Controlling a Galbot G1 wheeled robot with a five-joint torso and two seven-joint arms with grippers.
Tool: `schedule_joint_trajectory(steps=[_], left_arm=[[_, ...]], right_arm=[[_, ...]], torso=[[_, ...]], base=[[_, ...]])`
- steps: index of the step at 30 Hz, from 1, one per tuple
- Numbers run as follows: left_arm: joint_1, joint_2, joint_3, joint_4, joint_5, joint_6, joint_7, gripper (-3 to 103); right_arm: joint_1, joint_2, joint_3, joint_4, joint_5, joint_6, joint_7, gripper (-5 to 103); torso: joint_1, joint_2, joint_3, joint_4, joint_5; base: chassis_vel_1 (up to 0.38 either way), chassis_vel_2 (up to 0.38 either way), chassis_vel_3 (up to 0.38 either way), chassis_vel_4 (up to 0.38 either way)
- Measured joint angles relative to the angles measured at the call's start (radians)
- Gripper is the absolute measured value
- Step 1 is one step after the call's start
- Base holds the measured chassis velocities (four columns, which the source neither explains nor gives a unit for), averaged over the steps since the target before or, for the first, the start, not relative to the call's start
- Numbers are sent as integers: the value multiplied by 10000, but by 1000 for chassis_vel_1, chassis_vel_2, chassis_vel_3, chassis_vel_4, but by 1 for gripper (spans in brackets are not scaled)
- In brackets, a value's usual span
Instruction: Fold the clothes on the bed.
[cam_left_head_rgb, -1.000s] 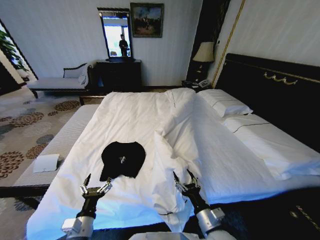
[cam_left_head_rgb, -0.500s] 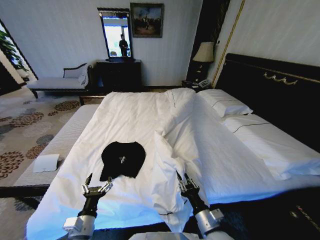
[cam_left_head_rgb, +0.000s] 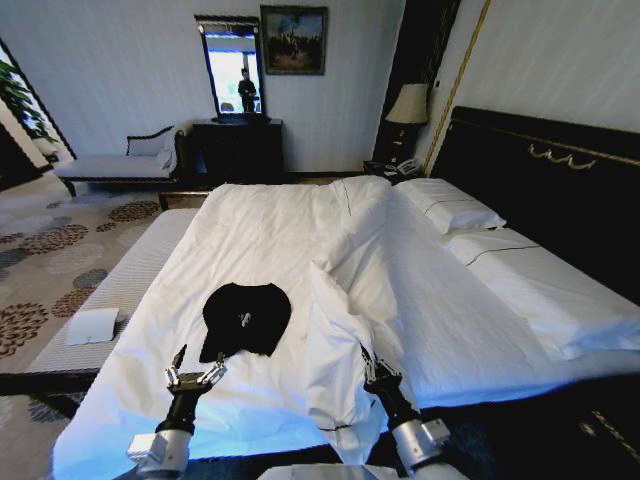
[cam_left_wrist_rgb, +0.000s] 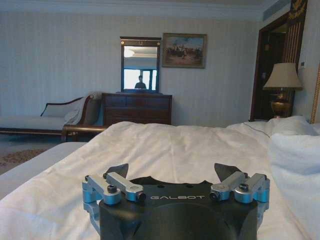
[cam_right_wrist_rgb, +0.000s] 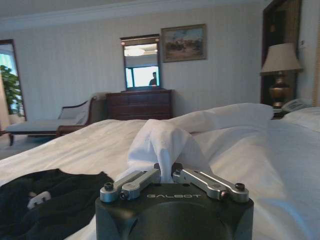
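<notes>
The clothes (cam_left_head_rgb: 245, 318), a black T-shirt, lie spread out fairly flat on the near left part of the bed (cam_left_head_rgb: 260, 230); they also show in the right wrist view (cam_right_wrist_rgb: 55, 192). My left gripper (cam_left_head_rgb: 195, 372) hovers just short of the shirt, open, and the left wrist view (cam_left_wrist_rgb: 171, 171) shows nothing between its fingers. My right gripper (cam_left_head_rgb: 372, 366) is at the near edge of the bed, to the right of the shirt. It is shut on a raised fold of the white duvet (cam_right_wrist_rgb: 162, 142), as the right wrist view (cam_right_wrist_rgb: 165, 173) shows.
A grey bench (cam_left_head_rgb: 120, 285) with a white card (cam_left_head_rgb: 92, 325) on it runs along the bed's left side. Pillows (cam_left_head_rgb: 450, 210) and a dark headboard (cam_left_head_rgb: 550, 180) are to the right. A dresser (cam_left_head_rgb: 235, 150) and a lamp (cam_left_head_rgb: 408, 105) stand at the far wall.
My right gripper has gone from open to shut, pinching the duvet fold, and has drawn back slightly. The left gripper and the shirt have not moved.
</notes>
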Motion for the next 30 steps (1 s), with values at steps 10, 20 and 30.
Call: schedule_joint_trajectory(steps=[10,20,30], left_arm=[[-228,85,-60,55,-109,101,-37,96],[-357,189,22,113,-168,181,-108,97],[-336,220,-11,106,-227,200,-143,97]], right_arm=[[-6,352,1413,216,742,-57,571,0],[374,461,3912,173,3044,-635,1657,0],[1239,193,6867,-1481,4333,-1130,3113,0]], torso=[[0,0,0,0,1],[0,0,0,0,2],[0,-1,0,-1,3]], base=[[0,0,0,0],[0,0,0,0],[0,0,0,0]])
